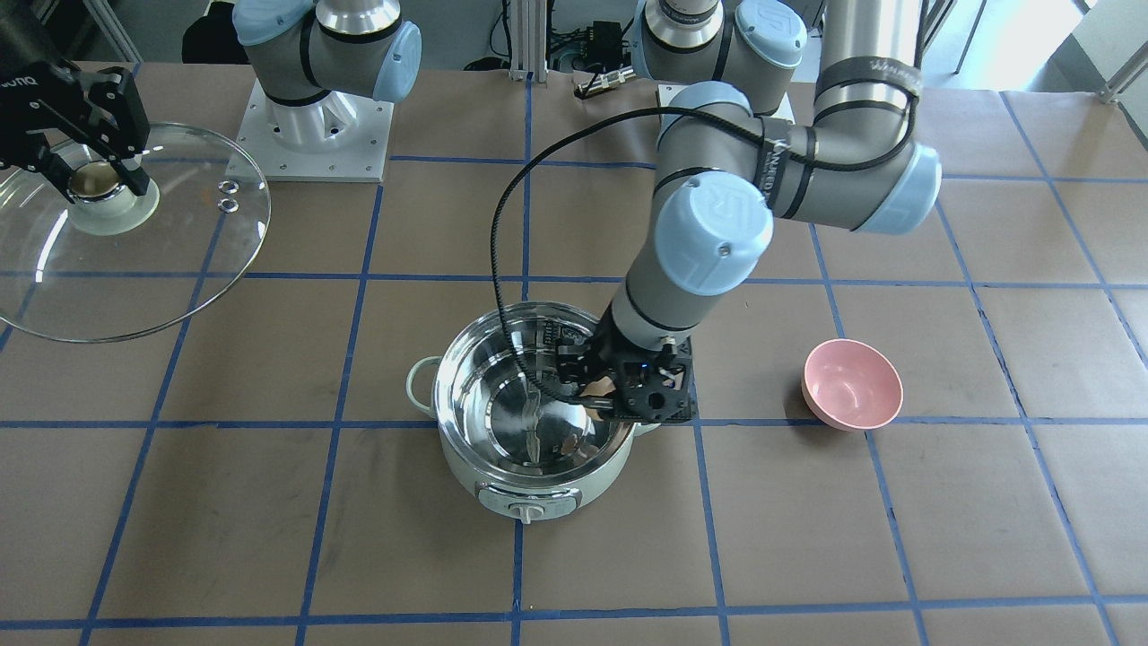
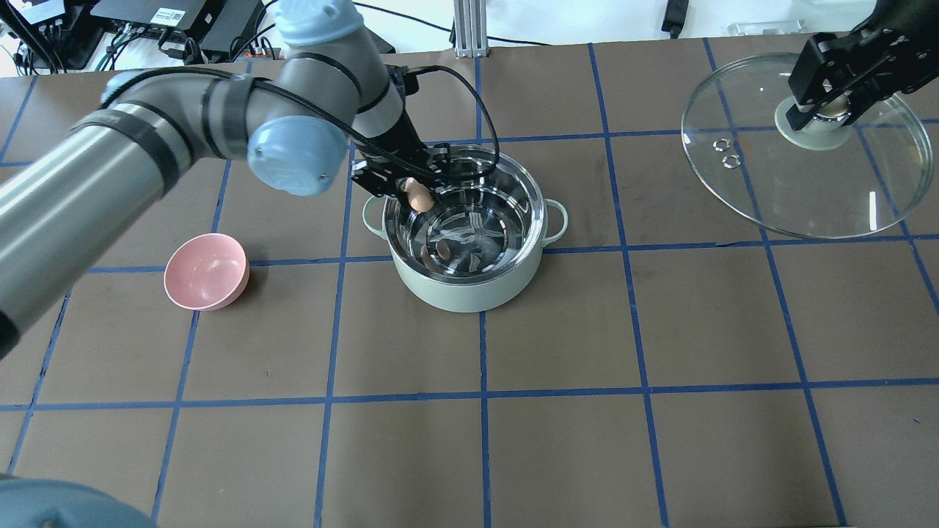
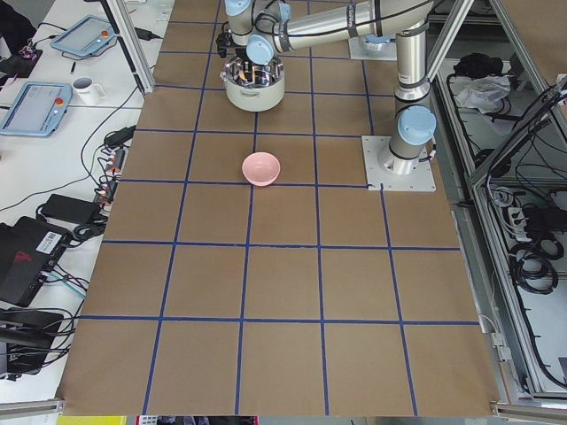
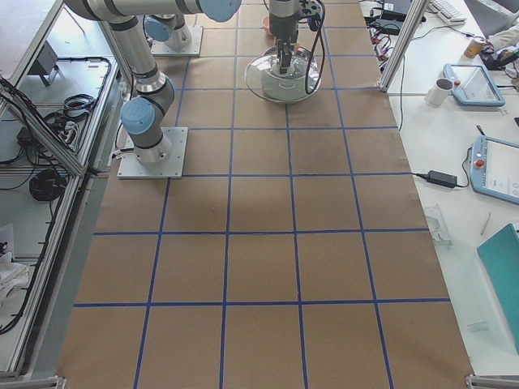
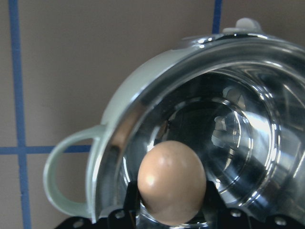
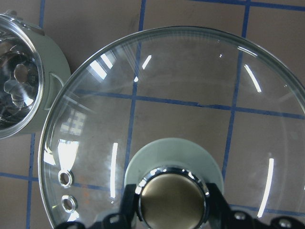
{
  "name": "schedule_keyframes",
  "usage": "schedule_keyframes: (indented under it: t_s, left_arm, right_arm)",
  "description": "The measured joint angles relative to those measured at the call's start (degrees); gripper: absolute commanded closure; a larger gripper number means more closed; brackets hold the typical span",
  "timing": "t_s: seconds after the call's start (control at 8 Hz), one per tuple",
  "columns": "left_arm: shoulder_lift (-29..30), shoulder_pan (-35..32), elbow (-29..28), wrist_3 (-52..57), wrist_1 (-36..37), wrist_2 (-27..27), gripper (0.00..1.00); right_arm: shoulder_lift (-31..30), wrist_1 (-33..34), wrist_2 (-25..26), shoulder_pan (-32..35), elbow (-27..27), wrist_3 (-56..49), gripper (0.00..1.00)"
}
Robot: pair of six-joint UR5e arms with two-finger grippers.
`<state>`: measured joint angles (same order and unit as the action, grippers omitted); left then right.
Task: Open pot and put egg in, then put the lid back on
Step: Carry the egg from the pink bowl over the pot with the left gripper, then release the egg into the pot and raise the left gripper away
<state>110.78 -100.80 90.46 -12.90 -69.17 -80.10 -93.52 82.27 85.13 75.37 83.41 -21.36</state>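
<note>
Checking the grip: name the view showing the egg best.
Left wrist-mounted: the egg is large and sharp, held in the left gripper over the pot. Overhead shows it small; front-facing barely; the rest, not discernibly.

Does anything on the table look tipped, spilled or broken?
Nothing stands out. The pot stands upright and open, the left gripper holds the egg over its opening, the right gripper holds the lid by its knob, and the pink bowl sits upright.

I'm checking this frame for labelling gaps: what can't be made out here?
Left wrist view: the fingertips of the left pincer, hidden behind the egg and cut by the bottom edge.
Front view: the lid runs off the left edge; the dial setting on the pot is too small.
Overhead view: reflections mask the pot's floor.
</note>
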Motion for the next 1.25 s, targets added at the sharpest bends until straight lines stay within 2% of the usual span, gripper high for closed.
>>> schedule_keyframes:
  t_s: [0.25,0.5,0.62,0.75,1.0,1.25]
  left_arm:
    - [4.3,-5.2,-1.2,-5.2,2.7,-0.9,0.92]
    - [6.5,-6.3,-1.2,-5.8,3.8,-1.5,0.84]
    - [7.7,-6.4,-1.1,-5.8,4.9,-1.6,0.59]
    - [8.3,-6.4,-0.9,-5.8,5.9,-1.6,0.01]
    - [7.7,-6.4,-0.9,-5.6,6.5,-1.4,0.0]
    - [3.5,-6.5,-1.2,-5.6,4.8,-1.5,0.0]
  right_arm:
    - [0.0,-0.2,-0.7,0.0,0.1,0.0,1.0]
    - [0.0,-0.6,-1.9,0.0,0.1,-0.1,1.0]
    - [0.0,-0.7,-2.0,0.0,0.1,-0.1,1.0]
    - [-0.1,-0.7,-2.0,0.0,0.1,-0.1,1.0]
    - [-0.1,-0.7,-1.8,0.0,0.0,0.1,1.0]
    - [-0.2,-0.7,-1.8,0.0,0.0,0.5,1.0]
